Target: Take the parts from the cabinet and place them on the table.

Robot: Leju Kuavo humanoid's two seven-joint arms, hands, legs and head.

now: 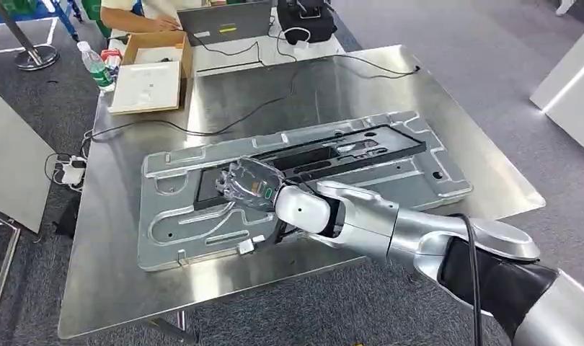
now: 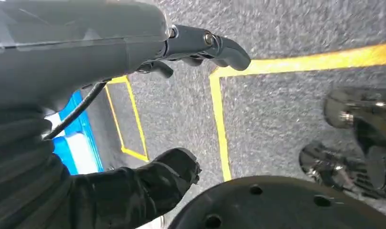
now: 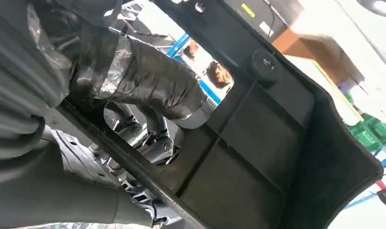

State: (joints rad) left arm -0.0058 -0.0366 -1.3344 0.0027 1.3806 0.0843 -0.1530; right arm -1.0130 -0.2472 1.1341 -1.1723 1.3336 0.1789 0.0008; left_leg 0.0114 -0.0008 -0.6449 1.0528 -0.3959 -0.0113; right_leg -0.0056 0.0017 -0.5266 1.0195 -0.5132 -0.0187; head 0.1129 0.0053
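Observation:
A long black plastic frame part (image 1: 325,155) lies along a large silver stamped metal panel (image 1: 412,180) on the steel table (image 1: 116,274). My right hand (image 1: 249,186) reaches in from the lower right and grips the near-left end of the black part. In the right wrist view, the taped thumb (image 3: 148,86) wraps over a rib of the black part (image 3: 258,157) and the fingers (image 3: 148,138) curl beneath it. My left hand (image 2: 110,43) hangs over the grey floor with its fingers apart and nothing in it.
At the table's far left stand a cardboard box (image 1: 156,68) and a water bottle (image 1: 96,68), with a laptop (image 1: 224,21) behind them. A person's arm (image 1: 130,18) rests there. Cables (image 1: 275,101) cross the table's far half. Yellow tape lines (image 2: 219,119) mark the floor.

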